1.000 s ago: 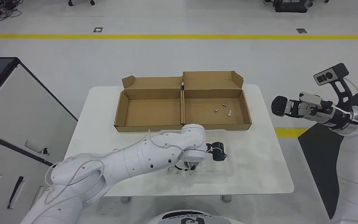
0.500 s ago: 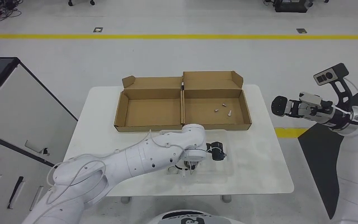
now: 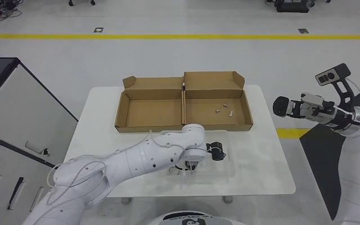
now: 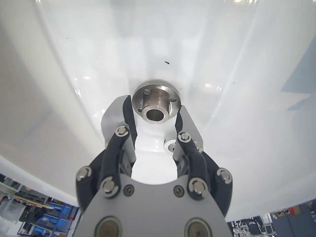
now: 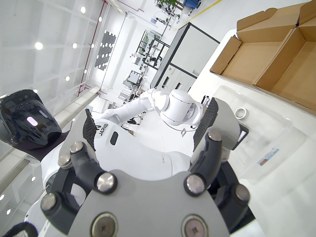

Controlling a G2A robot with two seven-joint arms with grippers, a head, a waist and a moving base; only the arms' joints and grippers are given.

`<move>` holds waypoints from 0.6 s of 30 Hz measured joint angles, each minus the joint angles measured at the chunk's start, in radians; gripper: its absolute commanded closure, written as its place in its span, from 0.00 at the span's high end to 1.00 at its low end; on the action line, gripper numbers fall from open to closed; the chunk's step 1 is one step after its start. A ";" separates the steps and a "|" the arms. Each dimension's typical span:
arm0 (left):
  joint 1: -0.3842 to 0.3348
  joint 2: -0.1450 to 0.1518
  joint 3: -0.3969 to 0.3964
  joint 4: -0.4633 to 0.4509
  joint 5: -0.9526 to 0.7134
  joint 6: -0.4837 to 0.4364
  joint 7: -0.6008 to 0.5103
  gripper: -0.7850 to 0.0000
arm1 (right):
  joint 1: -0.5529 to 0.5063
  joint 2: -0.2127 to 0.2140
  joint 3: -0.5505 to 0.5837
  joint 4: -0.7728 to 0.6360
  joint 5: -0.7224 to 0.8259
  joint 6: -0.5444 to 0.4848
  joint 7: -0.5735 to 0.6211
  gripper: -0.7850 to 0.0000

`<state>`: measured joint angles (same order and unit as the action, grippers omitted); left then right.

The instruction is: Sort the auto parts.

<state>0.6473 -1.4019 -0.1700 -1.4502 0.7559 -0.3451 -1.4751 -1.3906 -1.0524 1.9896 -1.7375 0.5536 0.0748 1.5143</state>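
A metal flanged hub (image 4: pixel 154 110) stands on its flange on the floor of a clear plastic bin (image 3: pixel 225 169) at the table's front. My left gripper (image 4: pixel 154 104) is down inside that bin, part open around the hub, with a ribbed pad on each side. In the top view the left gripper (image 3: pixel 216 152) is dark at the end of the white arm. A white ring (image 4: pixel 169 147) lies on the bin floor under the fingers. My right gripper (image 5: pixel 148 117) is open and holds nothing; in the top view the right gripper (image 3: pixel 279 105) hangs off the table's right edge.
Two open cardboard boxes stand side by side at the back of the table. The left box (image 3: pixel 149 112) is bare and the right box (image 3: pixel 197 115) holds three small pale parts (image 3: pixel 225 104). A grey cabinet (image 3: pixel 28 112) stands left of the table.
My left gripper has shifted slightly to the left inside the bin. The right arm has stayed still.
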 measured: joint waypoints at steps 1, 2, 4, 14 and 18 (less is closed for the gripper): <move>0.000 0.000 0.000 0.002 -0.002 -0.001 0.001 0.48 | 0.000 0.000 0.000 0.000 0.000 0.000 0.000 1.00; 0.000 0.000 0.000 0.003 -0.003 -0.002 0.002 0.48 | 0.000 0.000 0.000 0.000 0.000 0.000 0.000 1.00; 0.001 -0.001 0.000 0.006 -0.004 -0.004 0.004 0.48 | 0.000 0.000 0.000 0.000 0.000 0.000 0.000 1.00; -0.004 -0.002 0.000 0.014 -0.007 -0.010 0.010 0.47 | 0.000 0.000 0.000 0.000 0.000 0.000 0.000 1.00; -0.001 -0.002 0.000 0.014 -0.011 -0.013 0.013 0.43 | 0.000 0.000 0.000 0.000 0.000 0.000 0.000 1.00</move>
<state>0.6462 -1.4036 -0.1700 -1.4358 0.7446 -0.3577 -1.4626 -1.3906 -1.0524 1.9896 -1.7375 0.5536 0.0748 1.5143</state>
